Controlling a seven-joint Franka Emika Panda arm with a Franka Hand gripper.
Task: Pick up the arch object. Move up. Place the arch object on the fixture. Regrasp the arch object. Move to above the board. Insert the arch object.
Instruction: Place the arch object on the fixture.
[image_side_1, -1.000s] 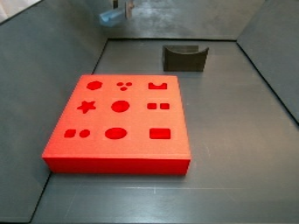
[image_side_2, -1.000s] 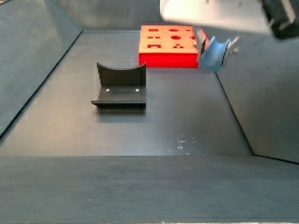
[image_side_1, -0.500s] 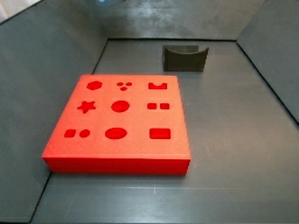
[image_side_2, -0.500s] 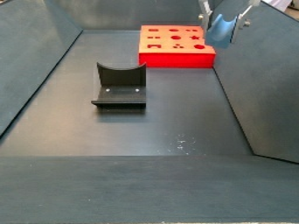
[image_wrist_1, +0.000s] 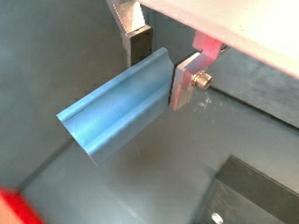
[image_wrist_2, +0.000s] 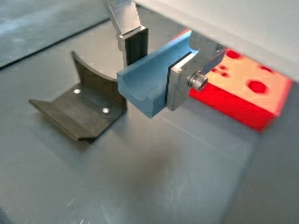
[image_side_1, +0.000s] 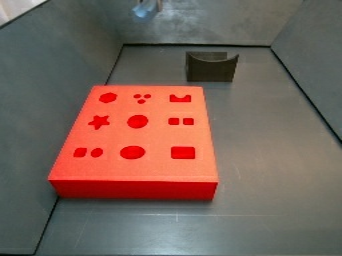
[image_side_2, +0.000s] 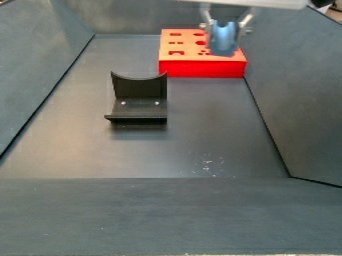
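Gripper (image_wrist_2: 156, 72): raised high above the floor, silver fingers (image_wrist_1: 184, 80) clamped on the grey-blue arch object (image_wrist_1: 117, 109). Fixture (image_side_2: 136, 98): empty, on the floor. Red board (image_side_1: 138, 139): flat on the floor, well apart from the fixture.

end effector (image_side_2: 223, 30) with arch object (image_side_2: 223, 38) shifted sideways, now before board (image_side_2: 201, 66)

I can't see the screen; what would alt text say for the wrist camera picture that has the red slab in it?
The robot's end effector holds a small blue arch object clamped between its silver fingers, in the air above a grey floor. Below it to one side stands the dark U-topped fixture; to the other side lies a corner of the red board with shaped holes.
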